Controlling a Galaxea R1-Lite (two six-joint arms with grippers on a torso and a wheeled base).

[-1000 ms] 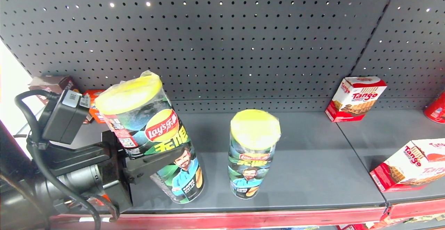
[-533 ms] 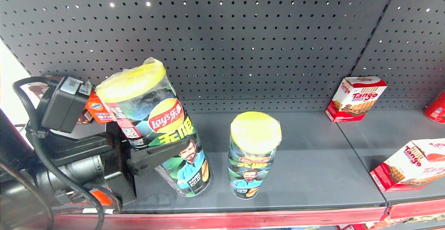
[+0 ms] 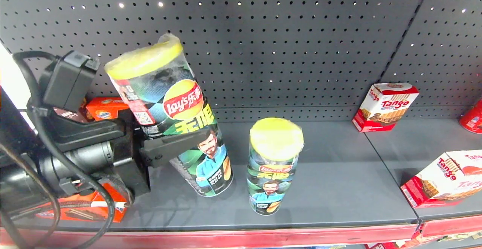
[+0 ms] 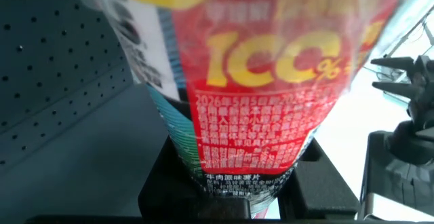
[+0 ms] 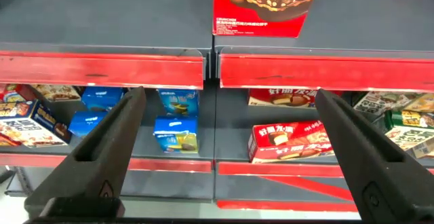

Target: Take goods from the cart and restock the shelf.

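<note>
Your left gripper (image 3: 175, 143) clamps one tilted chip can (image 3: 169, 98); a second can (image 3: 275, 166) stands beside it on the shelf (image 3: 339, 188), two wafer boxes (image 3: 384, 106) (image 3: 444, 177) farther right. Your right gripper (image 5: 230, 98) hangs open.

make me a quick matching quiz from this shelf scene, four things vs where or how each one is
Things:
1. left chip can
2. right chip can
3. back wafer box
4. right hand

States:
a. upright, standing free on the shelf
b. open, facing the lower shelves
c. tilted, clamped in the left hand
d. near the pegboard, right of both cans

Pairs: 1-c, 2-a, 3-d, 4-b
</note>
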